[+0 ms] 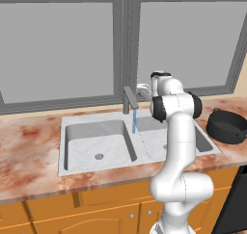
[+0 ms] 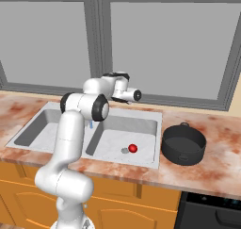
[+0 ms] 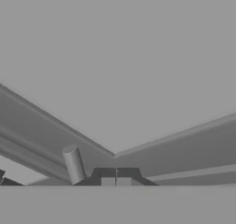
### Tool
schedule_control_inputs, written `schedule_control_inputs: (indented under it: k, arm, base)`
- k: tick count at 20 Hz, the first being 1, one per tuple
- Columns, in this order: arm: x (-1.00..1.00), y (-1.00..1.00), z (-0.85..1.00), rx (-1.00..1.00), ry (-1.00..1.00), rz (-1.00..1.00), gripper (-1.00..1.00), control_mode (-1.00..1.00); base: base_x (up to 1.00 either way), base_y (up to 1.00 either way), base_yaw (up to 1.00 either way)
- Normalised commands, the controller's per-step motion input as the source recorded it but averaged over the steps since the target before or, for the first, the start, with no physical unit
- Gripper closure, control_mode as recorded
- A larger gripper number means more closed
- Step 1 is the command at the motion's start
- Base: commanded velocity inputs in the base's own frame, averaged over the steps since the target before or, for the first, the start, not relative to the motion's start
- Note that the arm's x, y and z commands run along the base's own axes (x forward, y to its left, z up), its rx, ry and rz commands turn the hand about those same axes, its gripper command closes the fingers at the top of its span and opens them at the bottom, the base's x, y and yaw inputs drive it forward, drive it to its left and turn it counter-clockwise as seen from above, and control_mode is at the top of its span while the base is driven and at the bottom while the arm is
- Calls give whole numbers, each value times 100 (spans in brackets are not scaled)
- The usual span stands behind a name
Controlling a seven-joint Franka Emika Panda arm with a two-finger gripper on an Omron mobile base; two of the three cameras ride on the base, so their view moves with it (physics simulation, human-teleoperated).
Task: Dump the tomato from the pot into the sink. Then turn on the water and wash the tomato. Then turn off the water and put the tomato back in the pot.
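The tomato lies on the floor of the sink's right basin, next to the drain. The sink is a light grey double basin. A blue stream of water runs from the faucet spout and falls near the divider between the basins. The black pot stands upright on the counter right of the sink. My gripper is up behind the faucet, close to the window sill. In the hand view its fingertips are shut together on nothing, beside a grey cylinder.
A marbled orange counter surrounds the sink, with wooden cabinets below. A large grey window rises right behind the faucet. A dark stove edge sits at the lower right. My arm's elbow hangs over the right basin.
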Motion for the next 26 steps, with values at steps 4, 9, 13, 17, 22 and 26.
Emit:
schedule_control_inputs:
  k: [4,9,13,17,22,26]
  arm:
    - [20,41,4,2,0,0,100,-100]
    - [25,53,19,0,0,0,100,-100]
    - [24,60,28,0,-1,0,100,-100]
    - [21,58,37,0,-4,0,100,-100]
    - [14,48,37,0,-3,0,100,-100]
    - [13,31,25,0,0,0,100,-100]
  base:
    - [0,0,0]
    - [0,0,0]
    - [0,0,0]
    - [0,0,0]
    - [0,0,0]
    - [0,0,0]
